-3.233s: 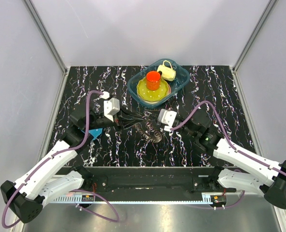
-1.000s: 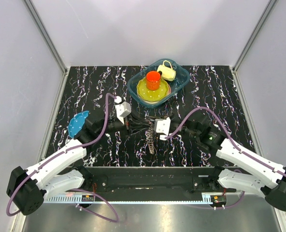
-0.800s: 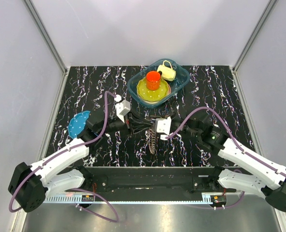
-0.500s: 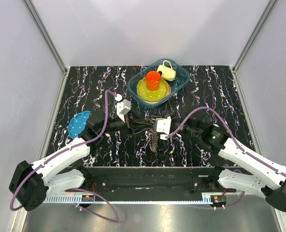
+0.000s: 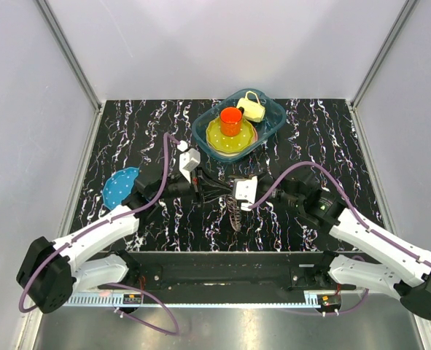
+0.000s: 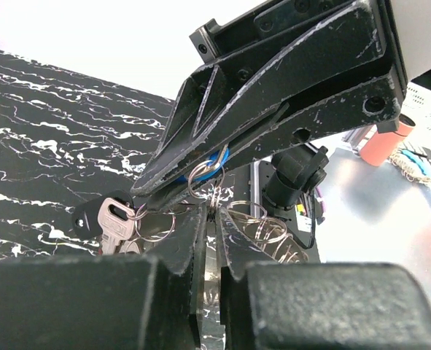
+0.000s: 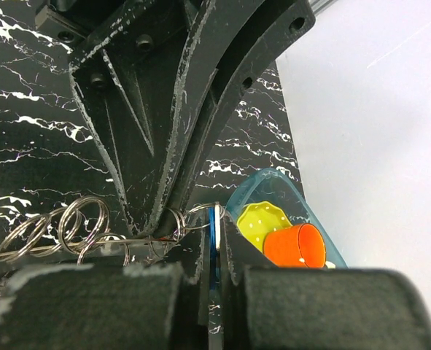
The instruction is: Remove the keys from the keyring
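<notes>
My left gripper (image 5: 203, 188) and right gripper (image 5: 228, 191) meet tip to tip above the table's middle. The keyring (image 5: 235, 214), a bunched wire loop with keys, hangs between and below them. In the left wrist view my left gripper (image 6: 211, 211) is shut on a thin metal ring of the keyring (image 6: 262, 226). A silver key (image 6: 117, 219) hangs to the left. In the right wrist view my right gripper (image 7: 214, 215) is shut on a flat blue-headed key (image 7: 213, 226). It is joined to small rings (image 7: 84, 219) on the wire.
A blue bin (image 5: 273, 124) at the back holds a yellow plate (image 5: 219, 138), an orange cup (image 5: 231, 120) and a pale yellow cup (image 5: 253, 108). A blue dotted disc (image 5: 119, 187) lies on the table by the left arm.
The two grippers have come together at the middle and the keyring has stayed hanging. In the last second the left arm edged slightly right.
</notes>
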`<state>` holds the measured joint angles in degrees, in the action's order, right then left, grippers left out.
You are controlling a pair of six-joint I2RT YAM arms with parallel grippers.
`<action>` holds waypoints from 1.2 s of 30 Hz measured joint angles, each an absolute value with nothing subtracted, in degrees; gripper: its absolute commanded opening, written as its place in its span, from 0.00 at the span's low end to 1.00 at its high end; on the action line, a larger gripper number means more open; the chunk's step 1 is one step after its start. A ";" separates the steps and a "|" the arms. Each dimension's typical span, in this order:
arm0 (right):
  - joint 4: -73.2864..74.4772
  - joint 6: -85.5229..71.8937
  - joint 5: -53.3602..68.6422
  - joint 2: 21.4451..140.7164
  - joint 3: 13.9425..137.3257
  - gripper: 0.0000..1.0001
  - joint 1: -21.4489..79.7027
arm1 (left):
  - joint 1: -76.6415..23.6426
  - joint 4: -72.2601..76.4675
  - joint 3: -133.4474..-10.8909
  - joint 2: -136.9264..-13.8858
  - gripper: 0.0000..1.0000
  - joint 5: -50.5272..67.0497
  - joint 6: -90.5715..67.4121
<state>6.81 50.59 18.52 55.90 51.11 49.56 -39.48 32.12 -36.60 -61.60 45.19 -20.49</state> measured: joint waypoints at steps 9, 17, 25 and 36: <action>6.83 50.57 17.85 55.11 51.11 0.00 49.56 | -39.48 36.23 -36.84 -64.05 0.16 46.81 -23.70; 6.81 50.35 17.58 55.00 51.11 0.00 49.56 | -39.48 38.33 -37.04 -65.10 0.21 47.92 -25.54; 6.72 49.82 17.58 54.85 51.11 0.00 49.56 | -39.48 40.36 -37.50 -66.19 0.18 48.90 -26.79; 6.68 49.21 17.32 54.37 51.11 0.04 49.56 | -39.40 41.95 -37.50 -66.65 0.00 48.97 -28.25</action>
<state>6.68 49.21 17.32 54.37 51.11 49.56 -39.40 41.95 -37.50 -66.65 48.97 -28.25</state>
